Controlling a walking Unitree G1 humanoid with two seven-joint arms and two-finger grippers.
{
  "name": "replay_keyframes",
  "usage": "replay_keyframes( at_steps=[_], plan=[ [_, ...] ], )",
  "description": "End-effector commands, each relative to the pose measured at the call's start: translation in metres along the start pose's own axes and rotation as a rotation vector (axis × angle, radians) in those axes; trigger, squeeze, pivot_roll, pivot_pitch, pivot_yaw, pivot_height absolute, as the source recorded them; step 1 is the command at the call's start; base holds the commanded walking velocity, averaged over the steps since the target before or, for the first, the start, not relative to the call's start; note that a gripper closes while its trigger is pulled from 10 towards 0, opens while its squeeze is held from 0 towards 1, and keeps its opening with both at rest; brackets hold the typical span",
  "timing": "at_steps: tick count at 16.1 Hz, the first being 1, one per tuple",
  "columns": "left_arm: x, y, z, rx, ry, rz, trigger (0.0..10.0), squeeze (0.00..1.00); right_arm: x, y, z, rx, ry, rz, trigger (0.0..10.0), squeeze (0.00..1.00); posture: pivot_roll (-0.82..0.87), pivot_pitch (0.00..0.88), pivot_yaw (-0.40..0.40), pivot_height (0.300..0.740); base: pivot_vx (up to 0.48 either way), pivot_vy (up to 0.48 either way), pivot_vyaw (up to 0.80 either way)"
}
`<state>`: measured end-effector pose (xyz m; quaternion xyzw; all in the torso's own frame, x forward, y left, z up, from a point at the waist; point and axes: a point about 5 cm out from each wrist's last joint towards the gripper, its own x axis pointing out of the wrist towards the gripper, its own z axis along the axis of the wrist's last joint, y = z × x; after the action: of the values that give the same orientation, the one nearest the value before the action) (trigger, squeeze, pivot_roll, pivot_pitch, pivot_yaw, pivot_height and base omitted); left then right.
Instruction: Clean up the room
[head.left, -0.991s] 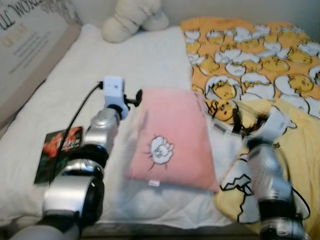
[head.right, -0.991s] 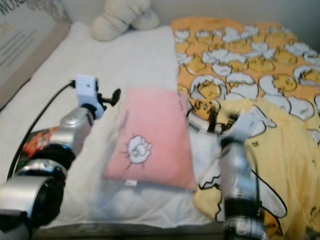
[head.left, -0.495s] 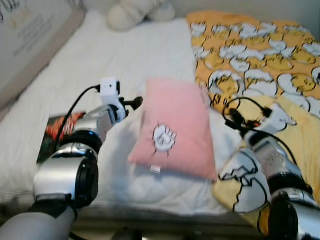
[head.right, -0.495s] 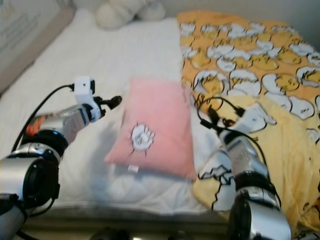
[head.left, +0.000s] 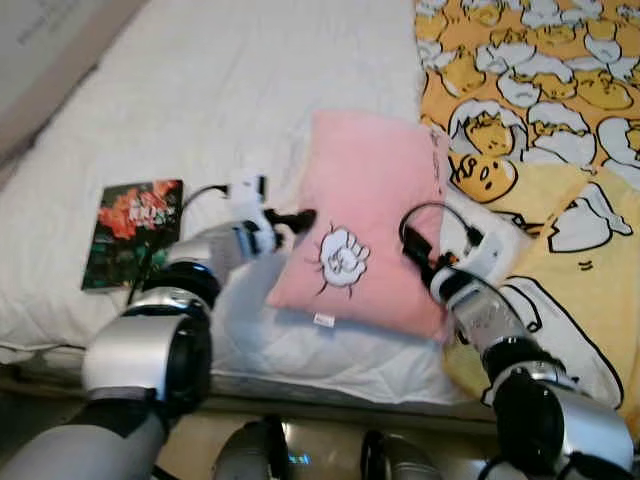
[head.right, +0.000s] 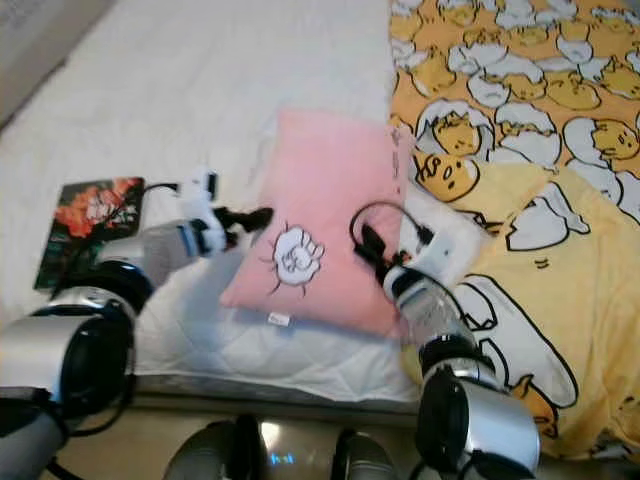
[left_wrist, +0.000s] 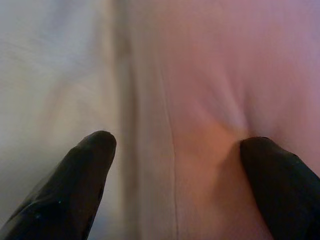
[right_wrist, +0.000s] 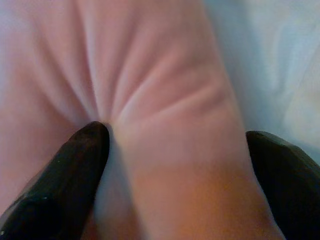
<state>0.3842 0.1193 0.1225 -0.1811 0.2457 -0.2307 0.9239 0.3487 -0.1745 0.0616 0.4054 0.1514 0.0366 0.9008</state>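
Pink pillow lies on the white bed, its right edge just beside the yellow patterned blanket. A book with a red floral cover lies flat on the bed, well apart to the pillow's left.

Left hand is at the pillow's left edge. In the left wrist view its fingers stand wide: one presses a dent into the pink fabric, the other sits over the white sheet beside the seam. No pinch made yet.

Right hand is at the pillow's right edge, its cable looping above it. In the right wrist view its fingers are also spread wide, straddling a raised ridge of pink fabric; one tip gathers creases radiating from the contact point.

Judgement: both hands are set for a two-sided grasp, neither closed on anything.

Risks:
- Left hand straddles the pillow-sheet boundary; closing here may catch the sheet with the pillow, or only a thin fold, and drag the bedding.
- Soft filling gives way; a shallow pinch on either side may slip on lifting, so the pillow sags or tips out.
- The right hand's cable loop lies close to the pillow corner and may snag.
- Uneven closing between sides would twist the pillow.
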Motion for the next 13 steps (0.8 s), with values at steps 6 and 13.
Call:
replay_keyframes(
  at_steps=[6, 13],
  plan=[
    [-0.009, -0.001, 0.021, 0.227, -0.004, -0.039, 10.0, 0.0, -0.01, -0.022, -0.007, 0.033, 0.007, -0.079, 10.0, 0.0, 0.02, 0.235, -0.016, 0.74, 0.0, 0.0, 0.0],
    [-0.068, 0.018, 0.04, 0.152, -0.059, -0.043, 10.0, 0.0, -0.007, -0.016, -0.014, 0.029, 0.031, -0.059, 10.0, 0.0, 0.09, 0.209, -0.01, 0.74, 0.0, 0.0, 0.0]
  ],
)
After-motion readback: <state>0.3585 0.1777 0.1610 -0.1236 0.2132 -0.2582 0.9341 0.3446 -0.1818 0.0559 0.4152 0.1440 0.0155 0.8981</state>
